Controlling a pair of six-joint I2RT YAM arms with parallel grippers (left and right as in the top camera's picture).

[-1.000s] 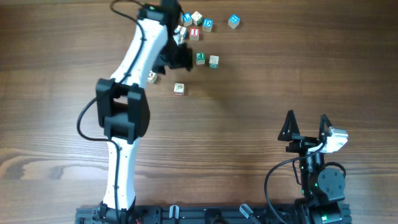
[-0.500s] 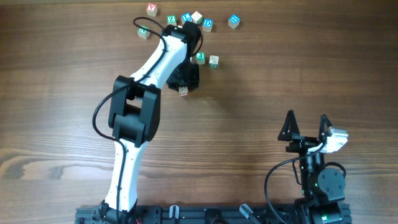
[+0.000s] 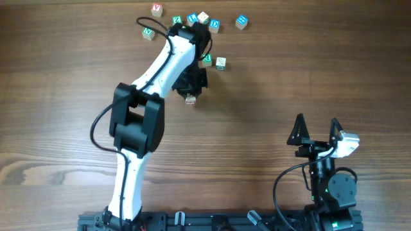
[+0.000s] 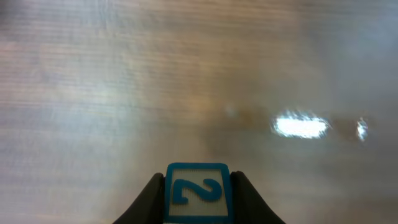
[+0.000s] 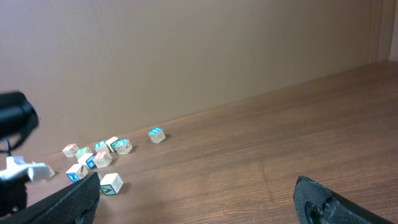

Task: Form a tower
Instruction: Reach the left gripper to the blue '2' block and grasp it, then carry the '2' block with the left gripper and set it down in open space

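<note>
While loose alphabet cubes (image 3: 203,17) lie scattered singly along the far side of the wooden table (image 3: 321,58), from a red-lettered cube (image 3: 156,9) at the left to a blue-faced cube (image 3: 241,21) at the right, the left gripper (image 4: 198,182) reaches in among them. Its fingers (image 4: 152,199) are clamped on either side of a blue 2 cube (image 4: 198,191). A green-and-white cube (image 3: 220,63) sits near it on the right. Whether any tower stands on the table I cannot tell. The right gripper (image 3: 316,128) rests near the front right of the table, well apart from the cubes, with its fingers (image 5: 336,199) spread wide and nothing between them.
</note>
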